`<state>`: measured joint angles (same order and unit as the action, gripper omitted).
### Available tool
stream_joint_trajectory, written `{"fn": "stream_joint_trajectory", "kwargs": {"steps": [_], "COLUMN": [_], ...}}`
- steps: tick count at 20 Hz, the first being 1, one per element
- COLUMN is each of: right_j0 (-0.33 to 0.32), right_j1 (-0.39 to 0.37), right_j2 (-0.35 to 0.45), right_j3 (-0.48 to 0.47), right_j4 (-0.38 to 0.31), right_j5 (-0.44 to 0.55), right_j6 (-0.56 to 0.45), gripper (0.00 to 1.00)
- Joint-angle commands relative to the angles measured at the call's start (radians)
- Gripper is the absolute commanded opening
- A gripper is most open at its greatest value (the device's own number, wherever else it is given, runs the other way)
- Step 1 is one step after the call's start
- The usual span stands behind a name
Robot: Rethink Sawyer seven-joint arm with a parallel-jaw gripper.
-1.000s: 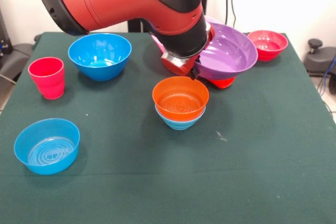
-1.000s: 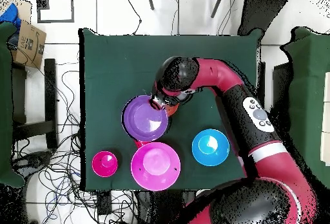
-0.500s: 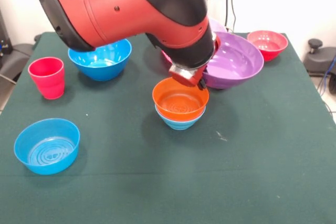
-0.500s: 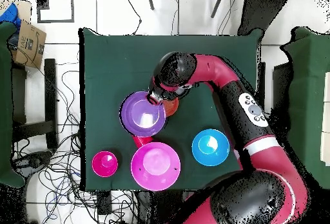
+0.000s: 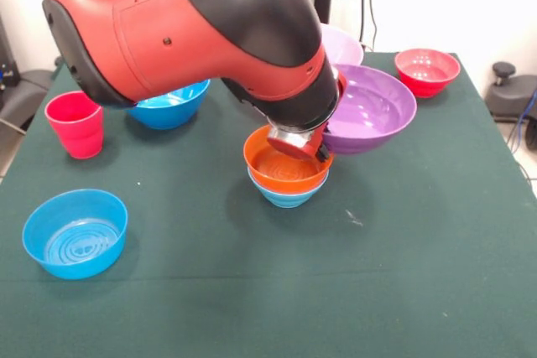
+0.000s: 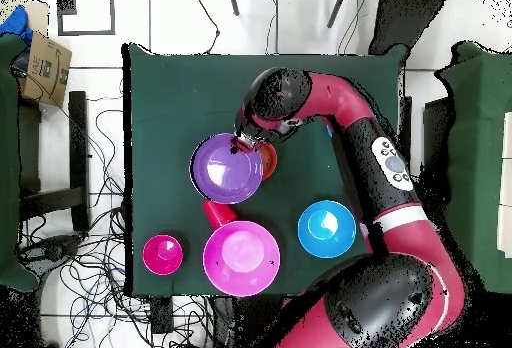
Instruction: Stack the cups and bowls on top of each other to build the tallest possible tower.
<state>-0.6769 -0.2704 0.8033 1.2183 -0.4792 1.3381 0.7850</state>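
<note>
small bowl (image 5: pixel 288 159) nested in another (image 5: pixel 288 194) | wide bowl (image 5: pixel 369 108) right, raised

A table (image 5: pixel 419 274) covered in dark green cloth carries the items. Resting directly on it: a pinkish-red cup (image 5: pixel 75 123), a deep blue bowl (image 5: pixel 172 103), a small blue bowl (image 5: pixel 75 233), a small red bowl (image 5: pixel 427 70), a large pink bowl (image 6: pixel 241 258), an orange-red cup (image 6: pixel 218 212), and a light-blue bowl (image 5: pixel 288 194) with an orange bowl (image 5: pixel 281 165) nested inside.
</note>
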Motion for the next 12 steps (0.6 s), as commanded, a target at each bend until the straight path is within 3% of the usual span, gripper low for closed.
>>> {"fn": "stream_joint_trajectory", "kwargs": {"steps": [1, 12], "right_j0": [0.032, 0.030], "right_j1": [0.023, 0.070], "right_j2": [-0.012, -0.021], "right_j3": [-0.125, -0.130], "right_j4": [-0.096, -0.116], "right_j5": [0.157, 0.124], "right_j6": [-0.354, -0.353], "gripper": [0.00, 0.00]}}
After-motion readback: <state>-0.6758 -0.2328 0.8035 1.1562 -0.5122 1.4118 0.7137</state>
